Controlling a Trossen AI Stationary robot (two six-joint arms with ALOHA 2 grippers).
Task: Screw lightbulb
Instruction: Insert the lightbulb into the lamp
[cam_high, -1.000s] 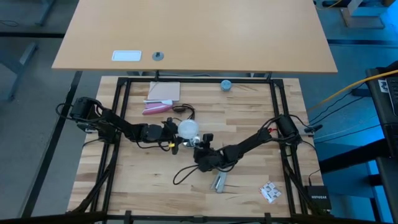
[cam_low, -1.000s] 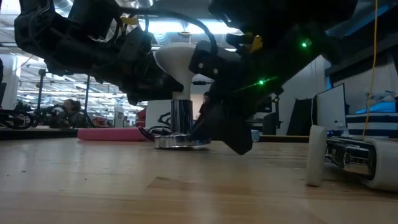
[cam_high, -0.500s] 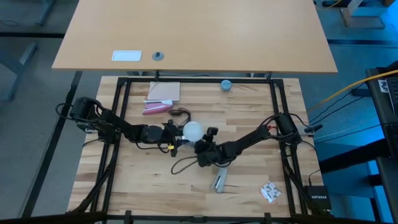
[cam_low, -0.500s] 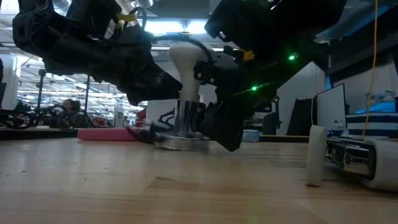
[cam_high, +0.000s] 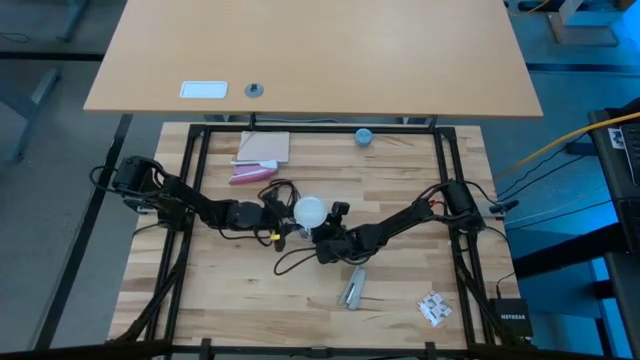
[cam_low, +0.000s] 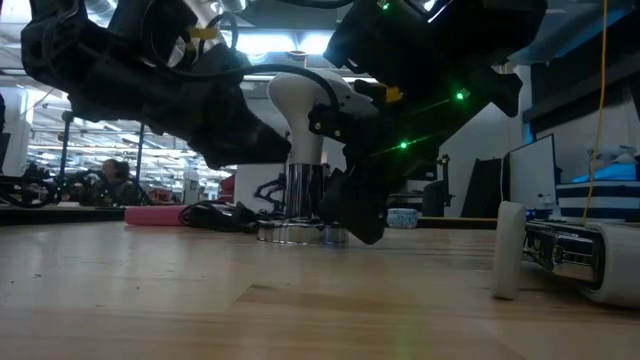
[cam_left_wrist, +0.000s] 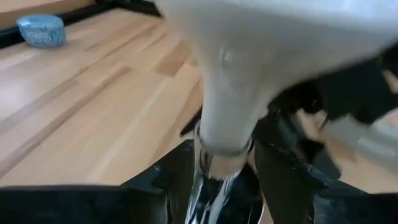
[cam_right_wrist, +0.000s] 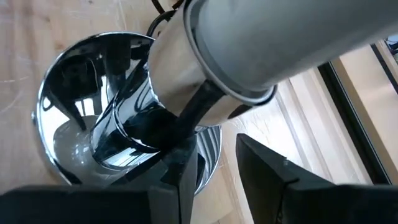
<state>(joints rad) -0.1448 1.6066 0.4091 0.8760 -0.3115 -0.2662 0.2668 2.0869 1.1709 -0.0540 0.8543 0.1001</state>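
Low view shows you the lightbulb (cam_low: 303, 105) standing upright with its pale neck already down in the chrome socket (cam_low: 305, 190), near the middle of the bench (cam_low: 300, 300). You can judge that the bulb is placed and partly entered, but how many turns are left cannot be read from these pictures, so the tightening is probably not finished. Your left pincer (cam_high: 283, 213) sits against the bulb from its own side; in the left wrist view its dark fingers (cam_left_wrist: 180, 180) stand at both sides of the socket below the neck, narrowly set, so it seems closed around that part. Your right pincer (cam_high: 330, 235) is low beside the shiny base (cam_right_wrist: 68, 124), and its fingers (cam_right_wrist: 186, 174) look clamped on the rim of this base, though the contact is partly hidden. The bulb is smooth frosted white, a globe that tapers like a cone to a matte grey collar. The socket and its round foot are mirror-polished metal, and a black cable (cam_high: 285, 262) curls on the pale wood.
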